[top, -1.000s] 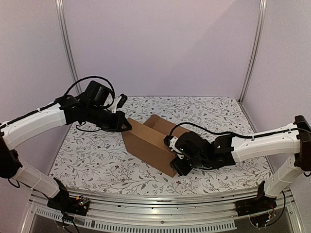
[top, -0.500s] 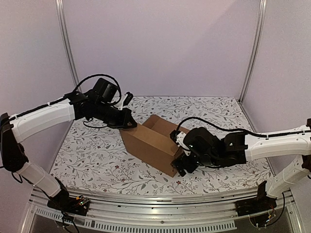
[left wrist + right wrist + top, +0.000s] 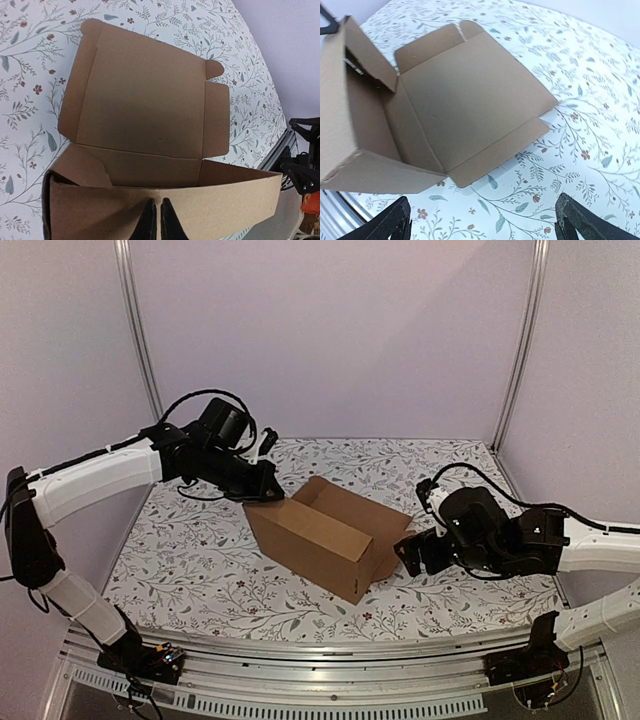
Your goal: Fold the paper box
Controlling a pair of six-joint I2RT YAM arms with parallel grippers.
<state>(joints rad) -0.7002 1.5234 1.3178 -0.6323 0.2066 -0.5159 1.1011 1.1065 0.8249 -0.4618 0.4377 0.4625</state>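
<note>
Box: brown corrugated cardboard paper box [image 3: 320,535], one wall raised.
Right gripper [image 3: 405,550]: now backed off it, spread wide, empty.
Left gripper [image 3: 268,492]: nearly closed against that wall.

left arm [image 3: 95,485], right arm [image 3: 600,548] — white shells | black joints, cables | markings unclear
</note>
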